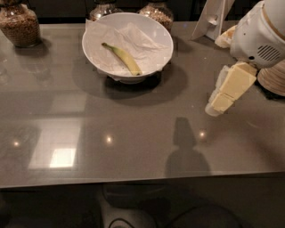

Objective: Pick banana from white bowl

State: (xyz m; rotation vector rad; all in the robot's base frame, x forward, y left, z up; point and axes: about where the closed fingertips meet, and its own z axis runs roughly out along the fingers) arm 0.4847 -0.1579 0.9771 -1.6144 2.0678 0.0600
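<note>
The white bowl (151,33) stands at the back middle of the grey table (111,116), lined with crumpled white paper. The slim yellow banana (124,57) lies inside it on the paper, its dark stem end pointing back left. My gripper (214,107), cream-coloured, hangs from the white arm (256,38) at the right. It is above the table, to the right of the bowl and nearer the front, well apart from it. It holds nothing that I can see.
A glass jar of grains (18,24) stands at the back left, and two more jars (158,11) stand behind the bowl. A white stand (211,18) is at the back right. Beige bowls (274,80) are stacked at the right edge. The table's front edge runs along the bottom.
</note>
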